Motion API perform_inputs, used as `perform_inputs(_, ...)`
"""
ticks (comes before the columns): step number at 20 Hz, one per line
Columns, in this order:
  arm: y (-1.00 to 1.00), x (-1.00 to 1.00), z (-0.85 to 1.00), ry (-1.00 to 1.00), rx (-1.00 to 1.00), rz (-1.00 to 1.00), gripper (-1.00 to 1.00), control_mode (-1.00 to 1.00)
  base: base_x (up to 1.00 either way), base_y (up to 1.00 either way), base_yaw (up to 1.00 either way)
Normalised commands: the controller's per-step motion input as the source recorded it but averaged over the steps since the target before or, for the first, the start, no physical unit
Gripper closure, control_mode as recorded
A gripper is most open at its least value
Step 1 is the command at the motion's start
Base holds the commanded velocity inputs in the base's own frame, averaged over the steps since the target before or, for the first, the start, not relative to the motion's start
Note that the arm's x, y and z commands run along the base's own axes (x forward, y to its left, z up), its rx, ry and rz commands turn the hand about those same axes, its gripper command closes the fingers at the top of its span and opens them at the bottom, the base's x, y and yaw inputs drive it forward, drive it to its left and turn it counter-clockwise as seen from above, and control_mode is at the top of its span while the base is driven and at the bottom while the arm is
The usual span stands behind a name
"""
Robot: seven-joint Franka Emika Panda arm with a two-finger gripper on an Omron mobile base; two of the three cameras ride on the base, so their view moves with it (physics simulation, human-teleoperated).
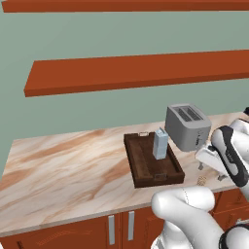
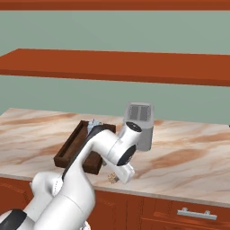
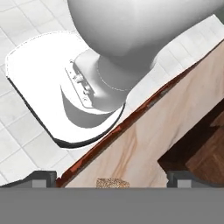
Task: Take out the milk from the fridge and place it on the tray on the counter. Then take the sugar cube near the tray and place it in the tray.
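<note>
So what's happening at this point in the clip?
The milk already stands upright in the tray on the counter, beside the toaster. The arm has the gripper lowered over the sugar cube, which lies on the counter near the tray's corner. Its jaws are open, with nothing held.

Milk upright in tray on counter; toaster right of tray; sugar cube, seemingly, near front edge.

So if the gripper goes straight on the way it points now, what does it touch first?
Probably the sugar cube, lying on the counter between the open gripper fingertips; depth is unclear.
</note>
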Motion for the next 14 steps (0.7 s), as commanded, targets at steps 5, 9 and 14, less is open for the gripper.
perform_inputs(5, 0.0, 0.29, -0.16, -0.05, -0.03, 0.14, -1.0, -1.0, 0.0, 0.0, 0.0)
perform_inputs(9, 0.0, 0.03, -0.18, -0.03, -0.04, 0.14, -1.0, -1.0, 0.0, 0.0, 0.0)
perform_inputs(14, 0.0, 0.0, -0.29, 0.0, -0.04, 0.08, -1.0, -1.0, 0.0, 0.0, 0.0)
